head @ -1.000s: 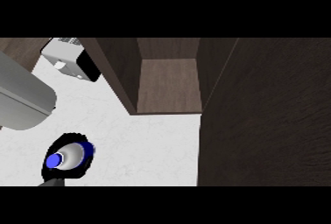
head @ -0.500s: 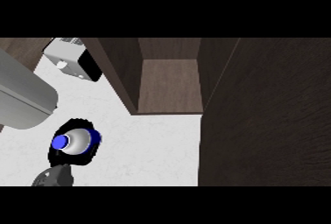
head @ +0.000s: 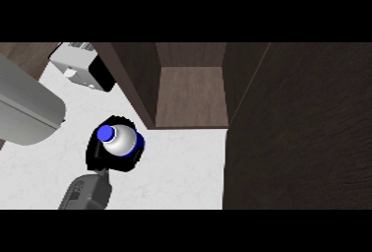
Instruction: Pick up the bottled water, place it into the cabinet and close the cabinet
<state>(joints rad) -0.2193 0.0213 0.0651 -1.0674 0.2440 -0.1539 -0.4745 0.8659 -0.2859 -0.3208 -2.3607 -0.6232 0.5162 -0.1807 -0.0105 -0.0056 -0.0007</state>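
The left robot hand is curling around the bottled water over the white desk, the open cabinet lying at two o'clock.

white counter, toaster, cabinet

- kitchen: white marbled counter
- dark wood cabinet, door open
- white toaster-like appliance at back
- grey rounded appliance at left
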